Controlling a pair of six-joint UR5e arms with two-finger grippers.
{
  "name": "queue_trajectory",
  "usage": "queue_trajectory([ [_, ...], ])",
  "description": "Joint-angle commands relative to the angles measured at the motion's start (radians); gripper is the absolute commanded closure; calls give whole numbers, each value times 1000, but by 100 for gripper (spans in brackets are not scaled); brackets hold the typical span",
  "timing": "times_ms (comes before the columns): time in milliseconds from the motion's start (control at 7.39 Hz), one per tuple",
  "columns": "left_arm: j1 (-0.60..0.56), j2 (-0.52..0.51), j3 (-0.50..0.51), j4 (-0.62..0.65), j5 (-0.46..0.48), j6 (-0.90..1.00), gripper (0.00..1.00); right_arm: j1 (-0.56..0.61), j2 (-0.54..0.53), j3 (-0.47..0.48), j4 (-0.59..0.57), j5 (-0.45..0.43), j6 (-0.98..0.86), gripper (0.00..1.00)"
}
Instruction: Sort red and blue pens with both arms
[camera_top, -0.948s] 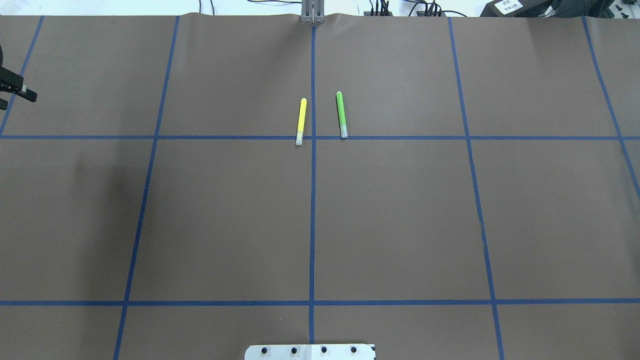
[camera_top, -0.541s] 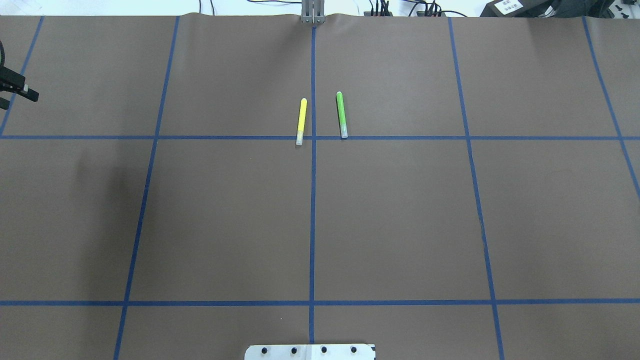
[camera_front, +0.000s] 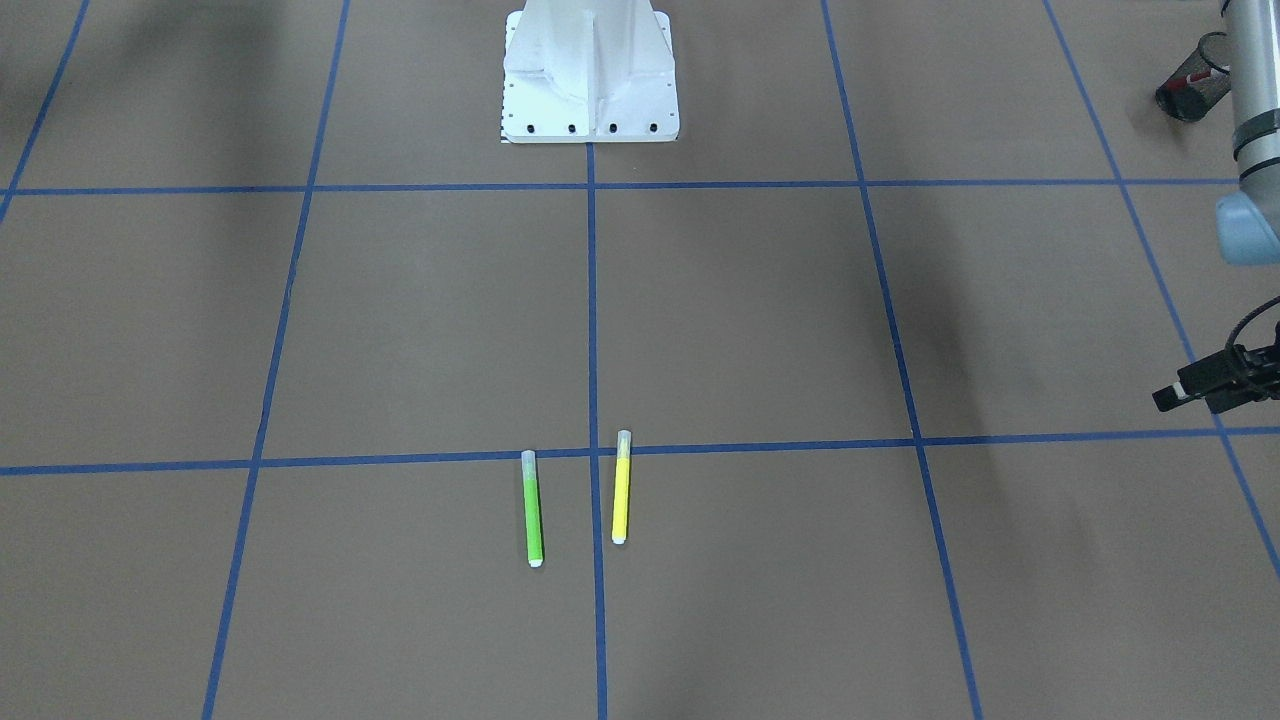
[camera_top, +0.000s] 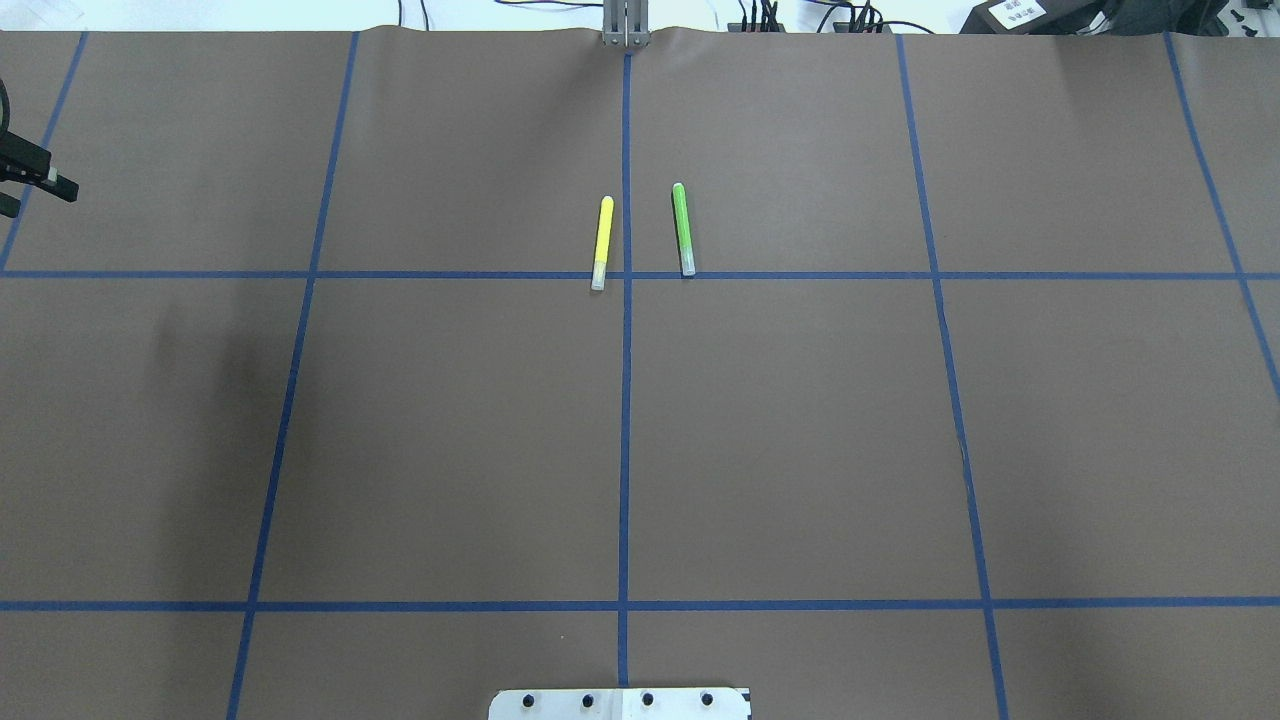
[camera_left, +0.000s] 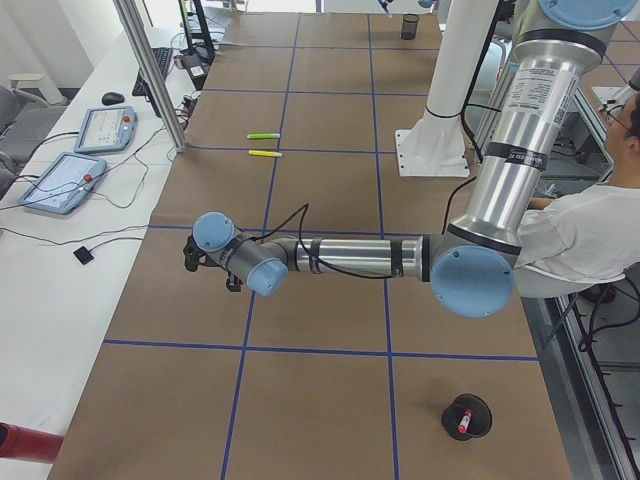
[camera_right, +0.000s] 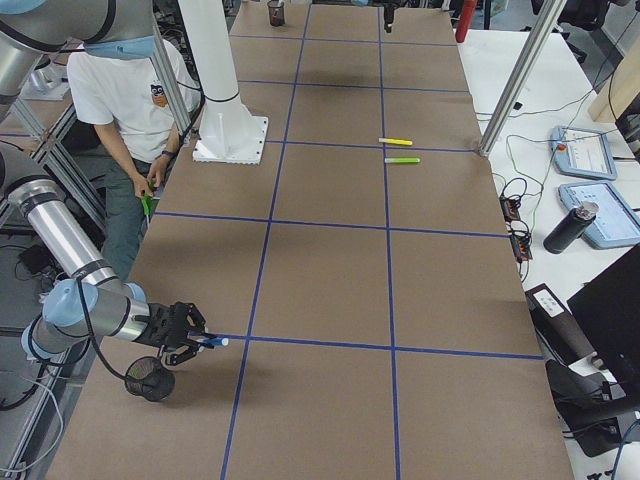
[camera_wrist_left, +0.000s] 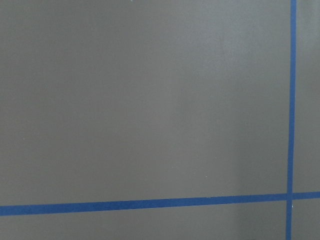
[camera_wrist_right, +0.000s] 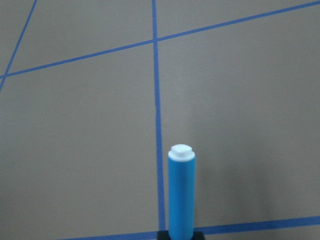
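Observation:
The blue pen (camera_wrist_right: 181, 192), white tip forward, is held in my right gripper (camera_wrist_right: 180, 235), which is shut on its lower end. In the exterior right view the blue pen (camera_right: 207, 342) pokes out of that gripper (camera_right: 185, 335) just above a black mesh cup (camera_right: 150, 378). The red pen (camera_left: 462, 424) stands in another black mesh cup (camera_left: 467, 417) near the robot's left side, also seen as the red pen (camera_front: 1195, 78) in its cup (camera_front: 1190, 92). My left gripper (camera_top: 25, 185) hangs at the table's left edge, fingers apart and empty.
A yellow highlighter (camera_top: 602, 243) and a green highlighter (camera_top: 683, 229) lie side by side at the table's middle, far from both grippers. The robot's white base (camera_front: 590, 75) stands at the near edge. A person (camera_right: 130, 95) sits beside the robot.
My left gripper has stayed in place at the table's left edge. The highlighters have not moved.

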Motion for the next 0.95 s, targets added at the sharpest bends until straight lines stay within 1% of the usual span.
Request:
queue_trajectory([
  [0,-2,4,-4,-2,0,-1,8,93,-35,-25,25,-18,-87,100],
  [135,-2,7,-6,-3,0,-1,8,108,-45,-19,31,-19,-87,100],
  [271,-2,12,-6,-9,-2,-1,8,131,-58,-16,54,-42,-89,100],
  [406,-2,12,-7,-9,-2,-1,8,136,-96,-16,117,-94,-89,100],
  [541,-2,12,-7,-9,-2,-1,8,139,-128,-16,154,-129,-89,100],
  [677,-2,15,-6,-9,-2,1,8,146,-136,-16,154,-160,-119,100],
  [812,-2,15,-7,-11,-2,1,8,157,-150,-18,154,-218,-170,100],
])
